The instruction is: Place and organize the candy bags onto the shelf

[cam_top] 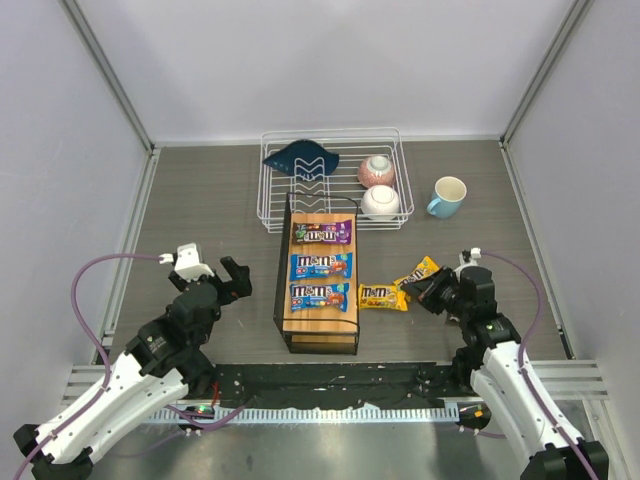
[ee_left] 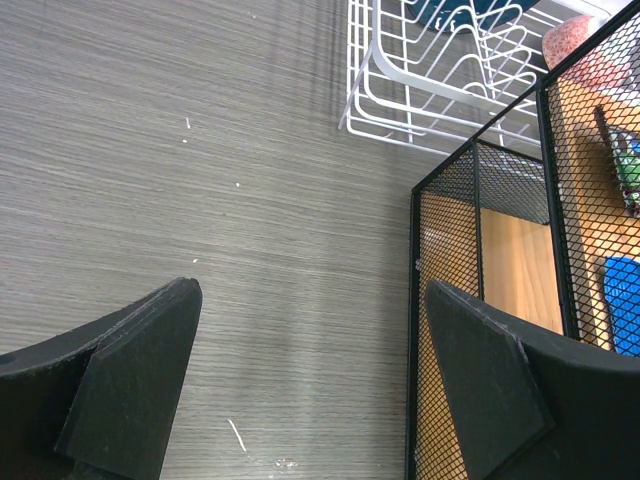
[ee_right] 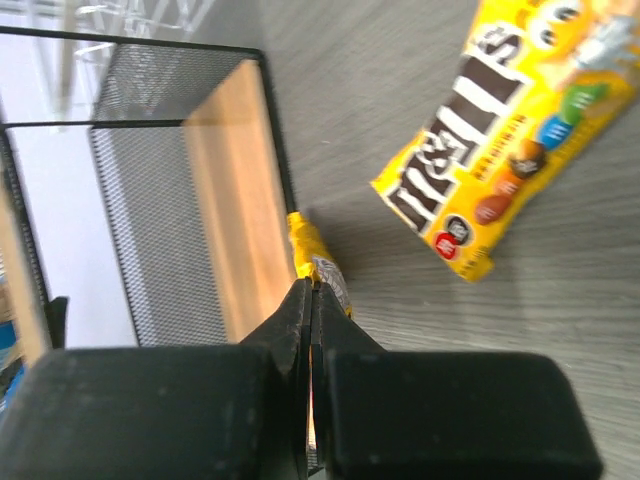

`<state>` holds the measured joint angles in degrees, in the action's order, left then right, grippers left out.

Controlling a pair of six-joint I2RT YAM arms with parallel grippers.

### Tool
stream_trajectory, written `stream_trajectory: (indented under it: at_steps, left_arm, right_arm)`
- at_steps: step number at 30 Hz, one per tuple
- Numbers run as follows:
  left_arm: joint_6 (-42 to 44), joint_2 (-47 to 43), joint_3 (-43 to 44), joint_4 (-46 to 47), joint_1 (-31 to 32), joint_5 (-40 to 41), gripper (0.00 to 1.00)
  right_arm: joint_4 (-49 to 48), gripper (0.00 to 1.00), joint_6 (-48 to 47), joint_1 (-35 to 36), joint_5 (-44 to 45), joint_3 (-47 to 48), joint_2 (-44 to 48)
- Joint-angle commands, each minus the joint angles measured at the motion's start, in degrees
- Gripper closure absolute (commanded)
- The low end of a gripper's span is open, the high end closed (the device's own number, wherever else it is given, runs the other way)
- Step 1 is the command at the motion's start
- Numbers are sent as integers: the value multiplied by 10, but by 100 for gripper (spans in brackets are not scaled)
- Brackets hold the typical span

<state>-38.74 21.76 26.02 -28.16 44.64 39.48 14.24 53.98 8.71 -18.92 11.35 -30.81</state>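
Observation:
The shelf (cam_top: 320,318) stands mid-table with a purple candy bag (cam_top: 321,233) and two blue ones (cam_top: 321,265) (cam_top: 320,296) lying in a row on its wooden top. Two yellow candy bags lie right of it, one (cam_top: 382,296) beside the shelf and one (cam_top: 417,271) further right. My right gripper (cam_top: 428,290) (ee_right: 312,288) is shut on the end of a yellow bag (ee_right: 322,258), seen edge-on and reaching toward the shelf (ee_right: 230,200); the other yellow bag (ee_right: 500,150) lies flat beside it. My left gripper (cam_top: 215,280) (ee_left: 310,292) hangs open over bare table, left of the shelf (ee_left: 480,260).
A white wire dish rack (cam_top: 275,190) (ee_left: 400,80) stands behind the shelf, holding a dark blue item (cam_top: 303,157) and two bowls (cam_top: 377,170) (cam_top: 381,202). A light blue cup (cam_top: 448,196) stands to the rack's right. Walls close in the table on three sides.

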Motion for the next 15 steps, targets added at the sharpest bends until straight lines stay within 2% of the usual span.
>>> stream_trajectory:
  at_steps: [1, 5, 15]
  left_arm:
    - [2, 4, 7, 14, 3, 3, 0]
    - [3, 6, 7, 14, 2, 2, 0]
    - [3, 5, 6, 14, 3, 3, 0]
  right_arm:
    - [-74, 99, 10, -1, -47, 35, 29]
    - [-101, 99, 17, -1, -63, 51, 36]
    - [-243, 99, 70, -1, -154, 48, -6]
